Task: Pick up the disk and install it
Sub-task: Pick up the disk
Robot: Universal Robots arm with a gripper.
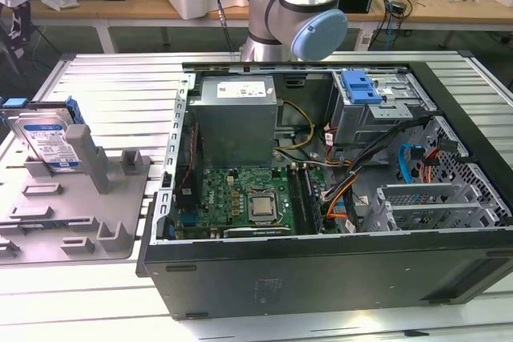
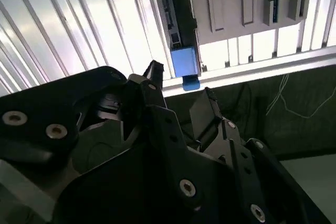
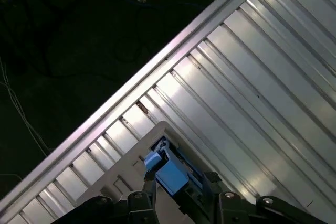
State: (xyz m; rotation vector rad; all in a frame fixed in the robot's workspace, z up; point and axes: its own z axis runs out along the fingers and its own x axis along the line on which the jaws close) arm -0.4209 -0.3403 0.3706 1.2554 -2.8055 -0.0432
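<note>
Ext. view, left to right: disk [image 1: 50, 143] stands tilted in grey rack [image 1: 72, 230]; open PC case [image 1: 321, 278] centre; arm [image 1: 309, 6] bent behind it. Second wrist view: gripper [image 2: 182, 83] spread wide, empty, aimed at disk's blue end

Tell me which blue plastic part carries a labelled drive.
The disk, standing in the grey rack; the blue bracket inside the case is bare.

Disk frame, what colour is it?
Bright blue; the disk shows best in the exterior view.
</note>
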